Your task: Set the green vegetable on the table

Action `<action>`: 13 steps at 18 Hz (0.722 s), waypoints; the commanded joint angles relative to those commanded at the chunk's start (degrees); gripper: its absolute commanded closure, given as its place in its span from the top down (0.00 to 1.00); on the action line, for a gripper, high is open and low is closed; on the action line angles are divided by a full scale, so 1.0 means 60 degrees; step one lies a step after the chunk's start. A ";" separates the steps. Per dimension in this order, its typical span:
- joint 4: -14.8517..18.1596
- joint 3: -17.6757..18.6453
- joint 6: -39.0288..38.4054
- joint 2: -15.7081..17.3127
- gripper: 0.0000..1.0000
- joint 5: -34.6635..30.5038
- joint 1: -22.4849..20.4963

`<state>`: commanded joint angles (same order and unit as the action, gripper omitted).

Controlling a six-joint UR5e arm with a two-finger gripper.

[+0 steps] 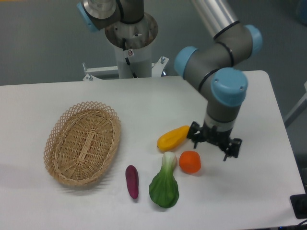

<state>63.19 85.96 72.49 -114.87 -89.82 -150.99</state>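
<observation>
We are seeing the smooth, leafy green vegetable (164, 184) lying on the flat white bench (249, 201); the fingers (225, 153) are hanging apart, holding nothing.

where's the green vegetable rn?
In the camera view, the green vegetable lies on the table near its front edge, between the purple piece and the orange, outside the basket.
</observation>
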 joint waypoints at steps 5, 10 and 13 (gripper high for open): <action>0.0103 -0.0030 0.1334 0.0073 1.00 -0.0016 -0.0571; 0.0191 -0.0030 0.1805 0.0117 1.00 -0.0045 -0.0762; 0.0191 -0.0030 0.1805 0.0117 1.00 -0.0045 -0.0748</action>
<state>64.34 85.78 83.32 -114.17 -90.09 -155.48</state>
